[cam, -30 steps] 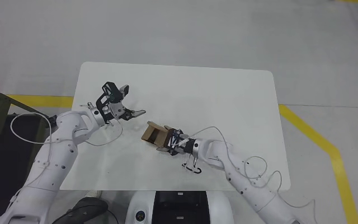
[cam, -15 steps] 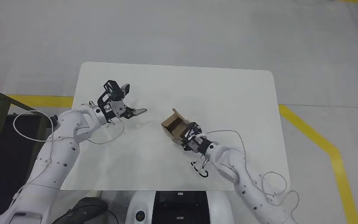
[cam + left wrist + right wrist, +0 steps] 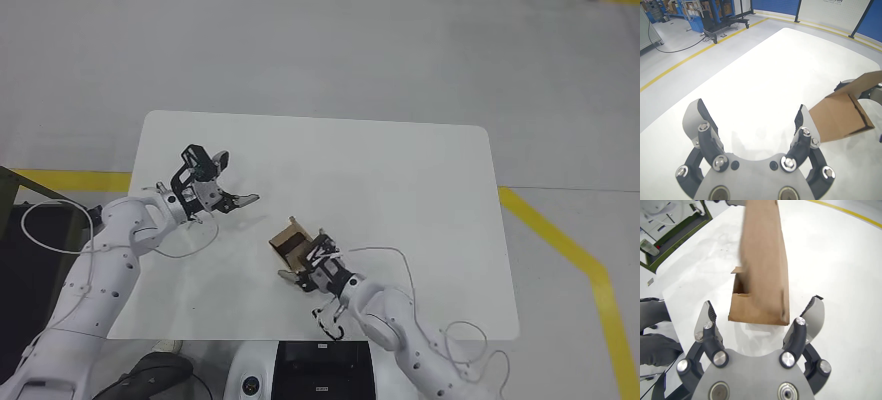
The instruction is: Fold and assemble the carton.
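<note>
Carton [image 3: 290, 240]: brown, part-folded, one flap raised, near front middle of surface [image 3: 400, 170]. Right gripper [image 3: 762, 300] just to the right of it, fingers apart, carton's near end between them, unclamped. Left gripper [image 3: 750, 103] beside carton, not touching, fingers spread.

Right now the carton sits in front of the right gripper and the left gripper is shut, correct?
No. The left gripper is open wide, as the left wrist view shows. The carton does sit in front of the right gripper.
</note>
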Motion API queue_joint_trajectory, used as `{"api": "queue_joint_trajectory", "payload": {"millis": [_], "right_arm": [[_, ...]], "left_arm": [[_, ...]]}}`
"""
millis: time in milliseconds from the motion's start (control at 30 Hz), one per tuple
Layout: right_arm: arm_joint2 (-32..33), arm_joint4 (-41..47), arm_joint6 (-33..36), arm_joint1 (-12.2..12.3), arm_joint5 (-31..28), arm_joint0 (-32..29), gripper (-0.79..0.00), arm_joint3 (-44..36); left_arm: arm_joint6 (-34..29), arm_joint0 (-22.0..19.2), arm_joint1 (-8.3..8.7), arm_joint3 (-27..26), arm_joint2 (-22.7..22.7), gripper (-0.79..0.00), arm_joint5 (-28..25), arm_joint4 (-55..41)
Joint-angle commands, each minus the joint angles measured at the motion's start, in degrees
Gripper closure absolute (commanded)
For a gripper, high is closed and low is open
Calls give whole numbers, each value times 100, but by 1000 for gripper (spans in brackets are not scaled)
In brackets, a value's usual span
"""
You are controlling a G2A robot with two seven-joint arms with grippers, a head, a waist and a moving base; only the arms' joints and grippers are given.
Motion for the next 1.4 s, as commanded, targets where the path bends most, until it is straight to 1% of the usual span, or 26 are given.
{"api": "queue_joint_trajectory", "payload": {"millis": [0, 133, 267, 367, 433, 867, 1000, 1100, 1200, 1300, 1367], "right_arm": [[10, -12, -23, 25, -266, -9, -785, -52], [227, -447, -107, 140, -863, 44, -785, 65], [498, -321, -112, 229, -1491, 129, -785, 340], [411, -199, -196, 255, -2177, 195, -785, 354], [261, -456, -37, 260, -2394, 284, -785, 350], [-599, -106, -683, 46, -2505, 613, -785, 978], [-697, -96, -731, 3, -2448, 766, -785, 1199], [-535, -501, -826, 49, -2189, 879, -785, 1202], [-342, -901, -1088, 118, -2082, 952, -785, 1219], [-288, -1259, -1407, 166, -2243, 1066, -785, 1220], [-319, -1408, -1616, 183, -2555, 1197, -785, 1249]], "left_arm": [[-10, -5, -1, 17, -9, -785, -5, 9], [-64, -24, -13, 37, 19, -785, -6, 3], [-158, -58, -27, 28, 65, -785, 6, 18], [-174, -57, -32, 14, 61, -785, 24, 25], [-179, -49, -34, 7, 53, -785, 33, 15], [-269, -8, -41, -19, 10, -785, 36, 57], [-315, 6, -44, -41, 9, -785, 52, 78], [-344, 13, -47, -67, 7, -785, 54, 93], [-397, 5, -53, -99, 21, -785, 68, 103], [-451, -8, -59, -143, 36, -785, 88, 109], [-484, -10, -61, -169, 34, -785, 92, 105]]}}
